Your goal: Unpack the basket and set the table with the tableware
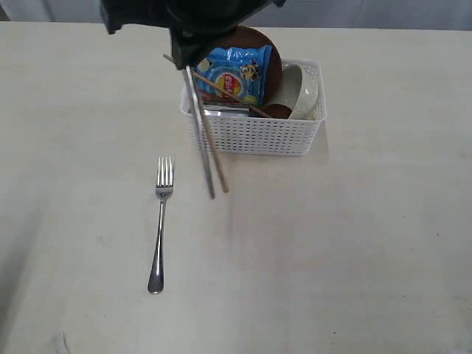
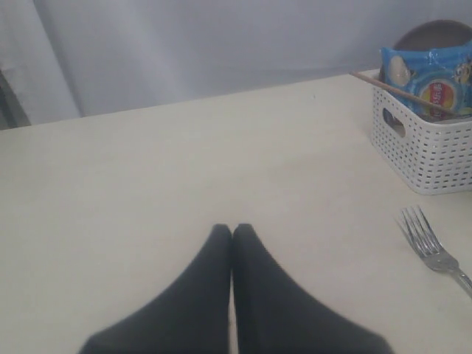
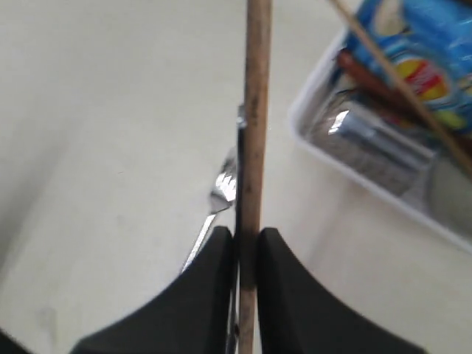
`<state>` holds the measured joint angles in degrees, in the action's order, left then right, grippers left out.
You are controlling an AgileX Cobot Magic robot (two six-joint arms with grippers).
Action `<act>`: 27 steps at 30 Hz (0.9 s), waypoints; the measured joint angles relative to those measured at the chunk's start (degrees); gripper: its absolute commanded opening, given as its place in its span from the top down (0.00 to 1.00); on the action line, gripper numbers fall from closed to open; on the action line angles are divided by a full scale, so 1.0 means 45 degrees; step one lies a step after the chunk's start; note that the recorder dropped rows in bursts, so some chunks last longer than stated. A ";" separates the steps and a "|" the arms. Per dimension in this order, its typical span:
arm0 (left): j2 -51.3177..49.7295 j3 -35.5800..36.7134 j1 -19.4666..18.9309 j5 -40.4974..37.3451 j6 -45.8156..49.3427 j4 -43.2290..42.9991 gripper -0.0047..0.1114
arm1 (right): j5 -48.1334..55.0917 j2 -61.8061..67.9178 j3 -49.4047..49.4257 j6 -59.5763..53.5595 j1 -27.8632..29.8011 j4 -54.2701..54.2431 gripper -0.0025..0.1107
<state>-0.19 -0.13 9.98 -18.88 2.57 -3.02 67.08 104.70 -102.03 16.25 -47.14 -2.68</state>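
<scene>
We are working through the unpacking step, with the cutlery coming out first. Our right gripper (image 3: pixel 247 236) is reaching in from 12 o'clock in the exterior view. Its jaws are pinching two pieces together, the steel knife (image 1: pixel 199 125) and one wooden chopstick (image 1: pixel 216 162). Both are hanging almost upright, tips down, in front of the near wall of the basket (image 1: pixel 254 136) at its 7 o'clock corner. The tips appear to be well above the table (image 1: pixel 354 243).

The fork (image 1: pixel 160 221) is already lying flat on the table, at 7 o'clock from the basket and well apart from it, tines pointing to 12. Our left gripper (image 2: pixel 232 230) is held well above bare tabletop with its jaws pressed together on nothing.

The second chopstick (image 1: pixel 236 94) is lying slantwise inside the basket across the blue snack packet (image 1: pixel 234 74), with the bowl (image 1: pixel 304 92) at the 3 o'clock end and the plate (image 1: pixel 274 63) behind the packet.

In our judgement the next move calls for carrying this pair clear of the basket wall and lowering it flat. The pieces should go near the fork without landing on it. Because they are pinched together, they may roll apart on release.
</scene>
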 measured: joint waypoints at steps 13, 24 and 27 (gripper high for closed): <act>0.0000 0.0000 0.0000 0.0000 0.0000 0.0000 0.96 | -0.1033 0.0000 0.4120 -0.0389 -0.0720 -0.1597 0.98; 0.0000 0.0000 0.0000 0.0000 0.0000 0.0000 0.96 | -0.2911 0.0648 0.6278 0.0953 -0.0668 0.0484 0.98; 0.0000 0.0000 0.0000 0.0000 0.0000 0.0000 0.96 | -0.3378 0.0942 0.6278 0.1146 -0.0581 0.0704 0.98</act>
<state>-0.19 -0.13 9.98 -18.88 2.57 -3.02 51.88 108.94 -73.78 21.41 -49.76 0.49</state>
